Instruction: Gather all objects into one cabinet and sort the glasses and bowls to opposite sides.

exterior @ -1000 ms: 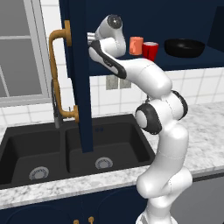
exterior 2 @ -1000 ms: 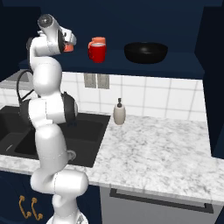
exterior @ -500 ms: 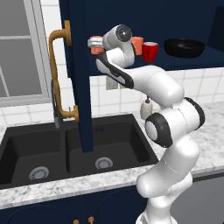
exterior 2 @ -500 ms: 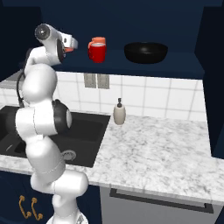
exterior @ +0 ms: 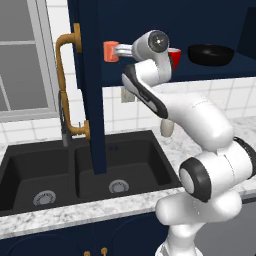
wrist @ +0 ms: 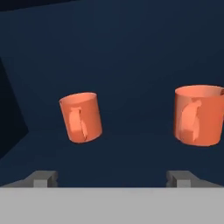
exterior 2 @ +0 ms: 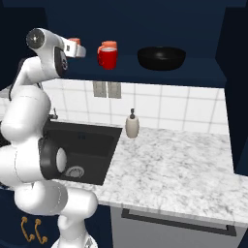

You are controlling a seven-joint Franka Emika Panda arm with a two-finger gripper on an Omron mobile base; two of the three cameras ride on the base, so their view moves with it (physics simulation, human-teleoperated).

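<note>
Gripper (wrist: 111, 179) with jaws wide apart faces two small salmon-orange cylindrical cups on the navy cabinet shelf (exterior 2: 193, 70).

Both cups stand upright; both look light, stiff and smooth, probably slippery, so take one across its middle wall.

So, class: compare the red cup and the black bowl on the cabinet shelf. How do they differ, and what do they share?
The red cup is bright red; the black bowl is black. The cup is narrow and taller than wide; the bowl is wide and shallow. On the right base view the cup stands left of the bowl. Both look glossy and sit upright on the same navy shelf.
</note>
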